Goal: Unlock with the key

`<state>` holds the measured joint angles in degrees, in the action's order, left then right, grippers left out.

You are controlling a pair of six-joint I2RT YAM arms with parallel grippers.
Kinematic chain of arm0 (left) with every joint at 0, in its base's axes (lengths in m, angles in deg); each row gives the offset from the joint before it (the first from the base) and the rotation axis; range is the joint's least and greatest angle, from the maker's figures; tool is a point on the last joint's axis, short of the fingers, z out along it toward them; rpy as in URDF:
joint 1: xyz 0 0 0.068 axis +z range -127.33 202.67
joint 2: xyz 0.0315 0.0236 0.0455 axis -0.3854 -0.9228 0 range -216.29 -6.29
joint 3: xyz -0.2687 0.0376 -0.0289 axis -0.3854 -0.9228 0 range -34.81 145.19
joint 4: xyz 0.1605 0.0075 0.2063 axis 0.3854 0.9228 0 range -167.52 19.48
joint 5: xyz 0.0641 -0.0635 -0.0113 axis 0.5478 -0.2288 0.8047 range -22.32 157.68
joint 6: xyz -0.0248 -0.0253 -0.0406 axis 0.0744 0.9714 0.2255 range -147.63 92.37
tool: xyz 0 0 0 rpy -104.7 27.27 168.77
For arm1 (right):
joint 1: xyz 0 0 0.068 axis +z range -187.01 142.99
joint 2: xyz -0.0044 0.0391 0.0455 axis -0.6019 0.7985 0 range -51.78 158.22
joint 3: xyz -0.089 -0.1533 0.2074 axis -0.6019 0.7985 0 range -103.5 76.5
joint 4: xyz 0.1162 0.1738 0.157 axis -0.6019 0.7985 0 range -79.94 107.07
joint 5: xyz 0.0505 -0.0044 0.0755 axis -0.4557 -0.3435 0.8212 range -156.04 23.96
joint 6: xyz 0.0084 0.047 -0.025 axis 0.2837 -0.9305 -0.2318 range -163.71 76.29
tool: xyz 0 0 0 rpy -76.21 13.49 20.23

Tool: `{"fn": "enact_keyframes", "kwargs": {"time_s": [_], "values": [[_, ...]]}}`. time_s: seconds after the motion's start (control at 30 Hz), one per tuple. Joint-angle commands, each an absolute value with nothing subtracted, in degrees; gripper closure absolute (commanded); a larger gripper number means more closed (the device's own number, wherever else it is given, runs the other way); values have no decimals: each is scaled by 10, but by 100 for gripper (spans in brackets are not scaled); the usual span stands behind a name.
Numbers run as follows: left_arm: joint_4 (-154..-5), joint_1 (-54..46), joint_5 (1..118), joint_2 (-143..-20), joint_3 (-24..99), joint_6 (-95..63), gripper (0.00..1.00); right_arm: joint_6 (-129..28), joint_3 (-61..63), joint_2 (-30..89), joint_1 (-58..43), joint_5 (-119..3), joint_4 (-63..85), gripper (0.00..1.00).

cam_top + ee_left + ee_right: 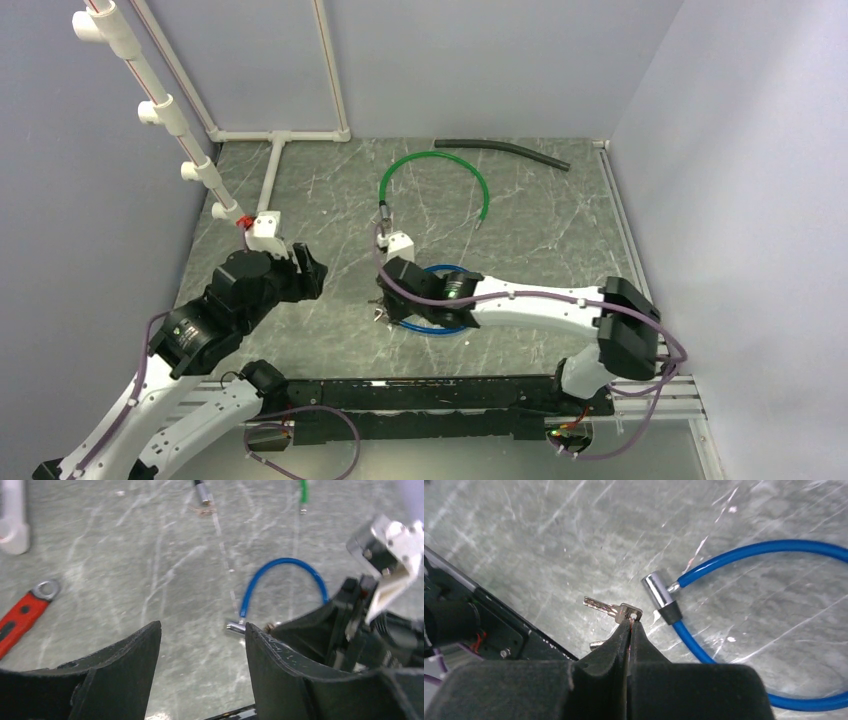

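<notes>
Right wrist view has the right claw (630, 630) clenched on the head end of a small silver key (606, 609). The key's notched blade points left of the tips, away from the lock barrel (659, 594) lying just right of them on the worktop (549, 540). Chrome barrel, black collar, blue cable (764, 547); its axis runs diagonally. Left claw (202, 630), released, hangs farther off.

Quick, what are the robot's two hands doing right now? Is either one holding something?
The left gripper is open, holding nothing.
The right gripper is closed, pinching the key by its head.
</notes>
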<state>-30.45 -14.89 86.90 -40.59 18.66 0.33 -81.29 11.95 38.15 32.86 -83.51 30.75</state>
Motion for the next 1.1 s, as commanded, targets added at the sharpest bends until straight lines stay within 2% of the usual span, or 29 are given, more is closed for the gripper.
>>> {"fn": "enact_keyframes", "kwargs": {"time_s": [0.0, 0.13, 0.27, 0.37, 0.73, 1.07], "values": [[-405, -150, 743, -393, 170, -10, 33, -791, 158, 310, 287, -824, 239, 100], [-489, -150, 640, -413, 129, 19, 36, -777, 168, 273, 245, -792, 237, 100], [-628, -150, 527, -454, 63, 67, 49, -767, 192, 226, 209, -732, 213, 100], [-734, -150, 467, -483, 26, 104, 50, -756, 212, 199, 193, -698, 197, 100], [-796, -149, 465, -521, 6, 117, 51, -747, 231, 180, 182, -663, 188, 100], [-747, -150, 512, -505, 7, 114, 55, -738, 222, 174, 181, -650, 194, 100]]}}
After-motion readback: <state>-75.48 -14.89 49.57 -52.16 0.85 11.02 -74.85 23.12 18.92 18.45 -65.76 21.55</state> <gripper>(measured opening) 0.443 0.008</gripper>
